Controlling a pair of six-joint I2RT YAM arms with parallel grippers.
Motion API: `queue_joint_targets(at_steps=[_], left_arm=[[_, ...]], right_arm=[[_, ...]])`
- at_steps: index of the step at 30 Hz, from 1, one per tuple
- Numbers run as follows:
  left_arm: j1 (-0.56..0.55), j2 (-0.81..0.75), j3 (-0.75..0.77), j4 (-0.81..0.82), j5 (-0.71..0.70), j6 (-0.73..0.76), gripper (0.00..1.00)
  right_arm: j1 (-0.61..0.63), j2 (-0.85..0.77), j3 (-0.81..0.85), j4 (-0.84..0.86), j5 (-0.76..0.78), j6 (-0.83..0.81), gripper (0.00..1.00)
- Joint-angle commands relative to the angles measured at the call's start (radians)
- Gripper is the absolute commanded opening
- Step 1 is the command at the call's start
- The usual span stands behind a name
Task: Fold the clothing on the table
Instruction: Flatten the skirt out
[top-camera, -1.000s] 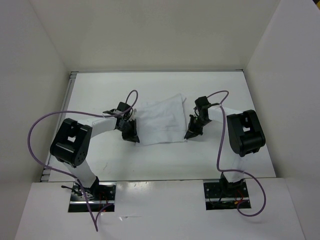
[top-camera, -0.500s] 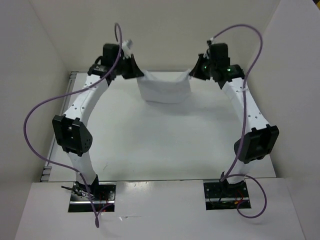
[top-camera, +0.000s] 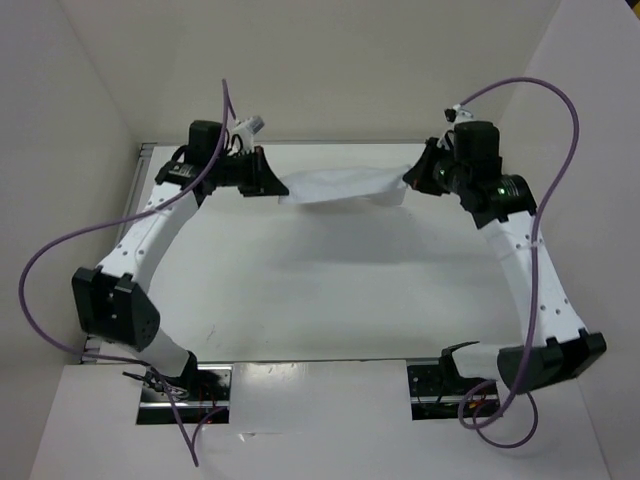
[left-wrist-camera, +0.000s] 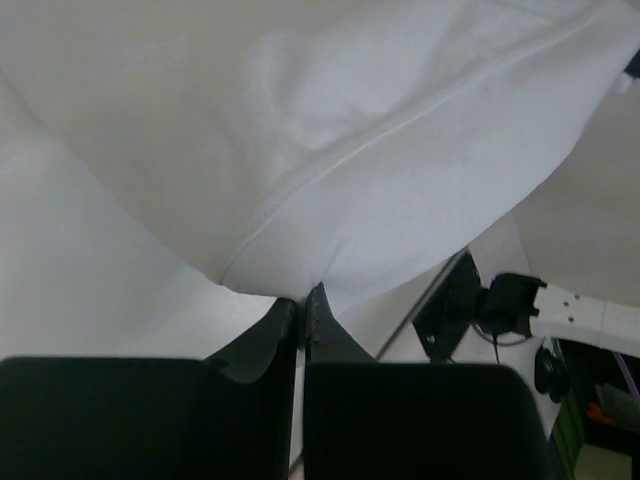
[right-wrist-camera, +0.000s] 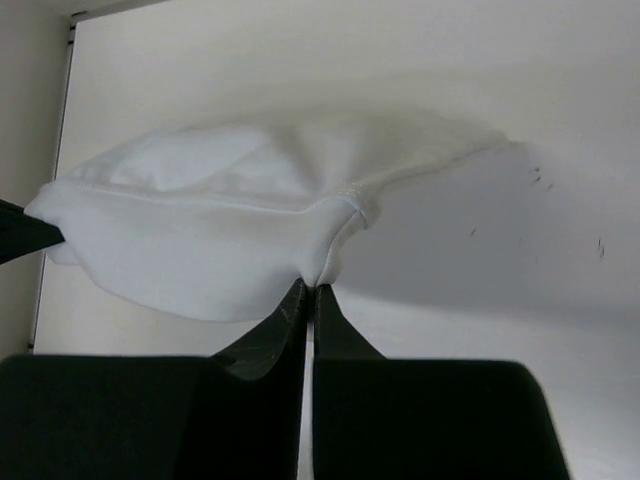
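The clothing (top-camera: 340, 186), a small white fabric piece, hangs stretched in the air between both grippers above the far part of the table (top-camera: 330, 280). My left gripper (top-camera: 275, 186) is shut on its left corner, and my right gripper (top-camera: 408, 180) is shut on its right corner. In the left wrist view the clothing (left-wrist-camera: 330, 150) spreads out from the pinched tips of my left gripper (left-wrist-camera: 302, 296). The right wrist view shows the clothing (right-wrist-camera: 210, 235) bunched at the tips of my right gripper (right-wrist-camera: 309, 285), sagging away toward the other arm.
White walls (top-camera: 80, 120) close in the table on the left, far and right sides. Purple cables (top-camera: 60, 250) loop from both arms. The two arm bases (top-camera: 185, 385) sit at the near edge.
Both arms have lifted the clothing off the table, carried it toward the far side and pulled it out flatter and wider between them. The right arm has stretched out to the right.
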Motion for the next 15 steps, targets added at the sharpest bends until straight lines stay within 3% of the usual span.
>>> queue_joint_targets(at_steps=[1, 4, 7, 13, 15], left_arm=[[-0.013, -0.251, -0.103, 0.044, 0.121, -0.001, 0.01], [0.008, -0.45, -0.149, 0.055, 0.103, -0.055, 0.01], [0.017, -0.459, -0.149, 0.033, 0.04, -0.07, 0.01], [0.026, -0.191, -0.175, 0.048, -0.073, -0.049, 0.01], [0.027, -0.103, -0.184, 0.073, -0.099, -0.038, 0.01]], right_arm=[[0.012, -0.229, -0.061, -0.042, -0.023, 0.008, 0.0], [0.037, -0.345, -0.094, -0.076, -0.023, 0.037, 0.0], [0.037, -0.347, -0.129, -0.088, -0.012, 0.049, 0.0], [0.037, -0.17, -0.255, 0.099, -0.103, 0.049, 0.0], [0.028, -0.041, -0.267, 0.145, -0.132, 0.049, 0.0]])
